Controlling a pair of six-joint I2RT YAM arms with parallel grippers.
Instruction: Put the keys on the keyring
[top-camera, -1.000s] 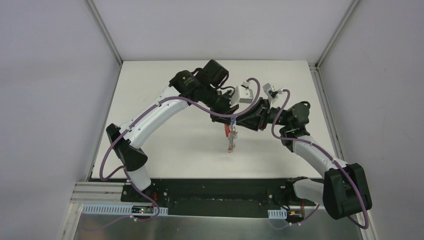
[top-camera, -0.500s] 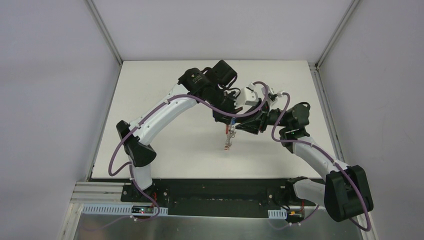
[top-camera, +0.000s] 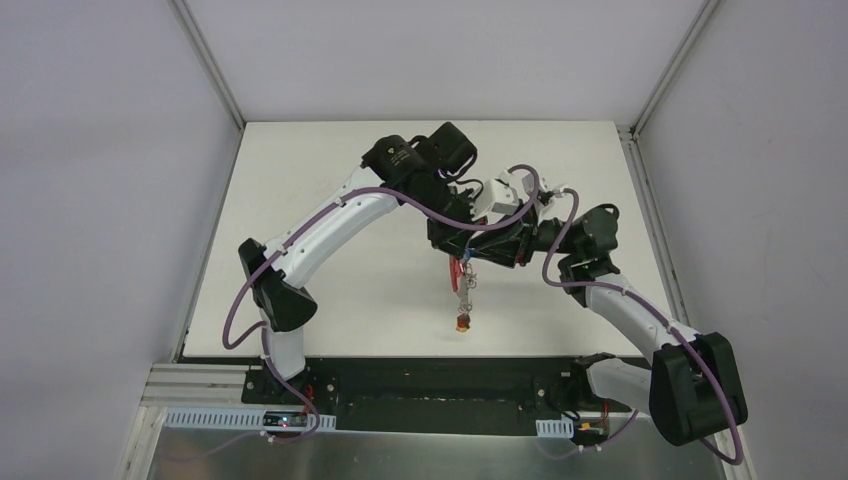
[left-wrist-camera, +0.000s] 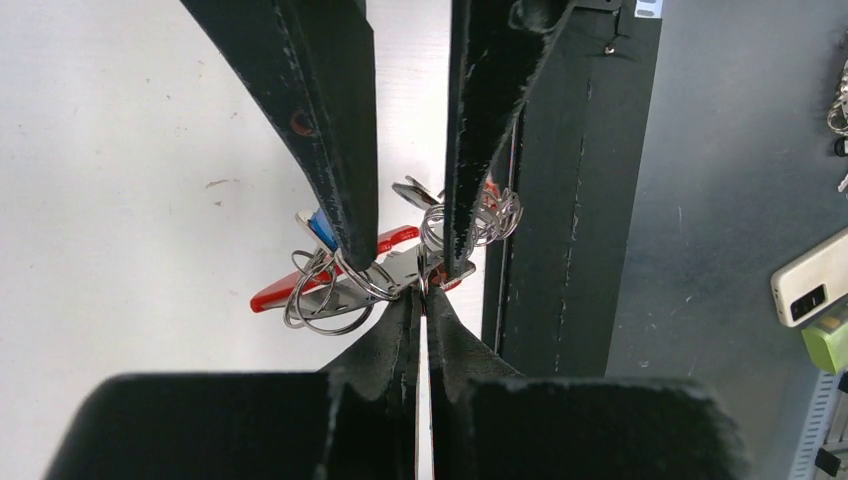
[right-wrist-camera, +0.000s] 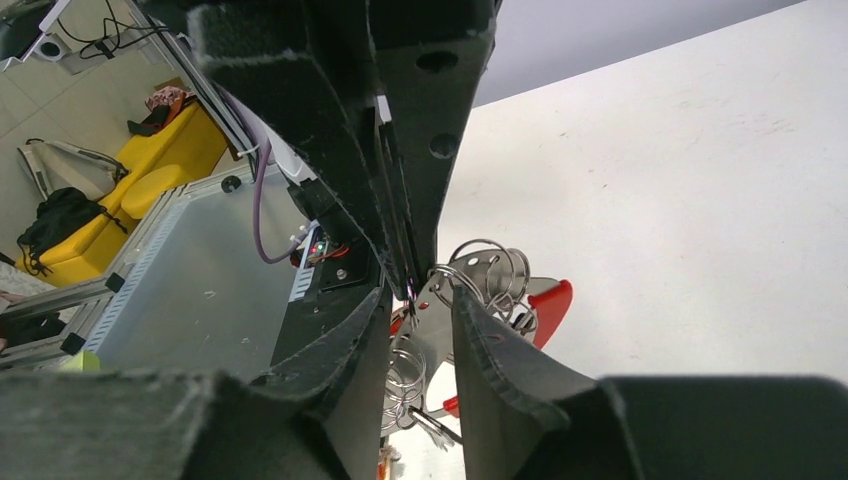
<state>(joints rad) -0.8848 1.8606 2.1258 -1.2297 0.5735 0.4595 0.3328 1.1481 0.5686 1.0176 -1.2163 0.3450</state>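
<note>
We have the keyring (top-camera: 461, 272) up off the white table (top-camera: 316, 187), hanging where the 2 arms meet over the middle of the surface. Its red curved band (left-wrist-camera: 300, 292) and grey rings bunch at the top, a blue tag beside them. Below that, a short string of rings drops to a small red-and-yellow piece (top-camera: 462, 322); we cannot tell if it touches the table.

The left gripper (left-wrist-camera: 421, 295) has its jaws pressed together, clamped on a thin ring of the keyring. The right gripper (right-wrist-camera: 420, 310) comes in from the opposite side. Its jaws are apart and straddle the keyring's flat metal and ring coils, and we cannot tell if the pads press anything.

Outward now: the table is matte white with faint scuffs and is boxed by pale grey walls with aluminium posts at the far corners. A black base plate (top-camera: 430, 385) runs along the near edge. Past it, the right wrist view catches a yellow seat (right-wrist-camera: 170, 150).
</note>
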